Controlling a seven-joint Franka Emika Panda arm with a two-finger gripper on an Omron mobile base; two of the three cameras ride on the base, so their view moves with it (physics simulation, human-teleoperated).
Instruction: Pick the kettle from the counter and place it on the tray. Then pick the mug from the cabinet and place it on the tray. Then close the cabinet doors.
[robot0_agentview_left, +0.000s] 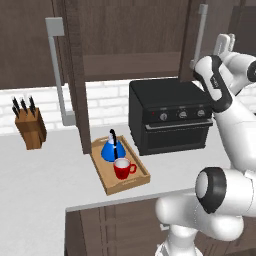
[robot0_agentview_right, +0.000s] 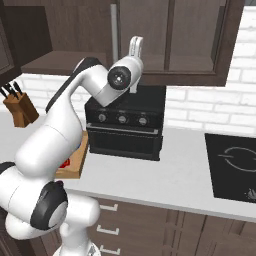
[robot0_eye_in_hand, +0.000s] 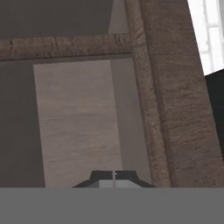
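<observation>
Left base view: kettle (robot0_agentview_left: 111, 149) and mug (robot0_agentview_left: 122, 168) are seen standing together in the tray (robot0_agentview_left: 143, 176) on the tabletop (robot0_agentview_left: 35, 175), just left of the black oven (robot0_agentview_left: 170, 116).
Step in hand: both placings are judged done; the closing of the cabinet doors is what remains.
Doors: the left door (robot0_agentview_left: 74, 75) is swung out toward the camera, edge-on, over the tray's far end; the right door (robot0_agentview_left: 189, 40) stands ajar beside the raised arm.
Hand: the hand (robot0_eye_in_hand: 114, 176) is clenched with its tips touching, nothing between them, and is pointed at a door frame and glass panel.
Hand position: it is raised to cabinet height over the oven (robot0_agentview_right: 135, 47).
Next move: a push on the door's face is called for, swinging it shut; the left door follows.
</observation>
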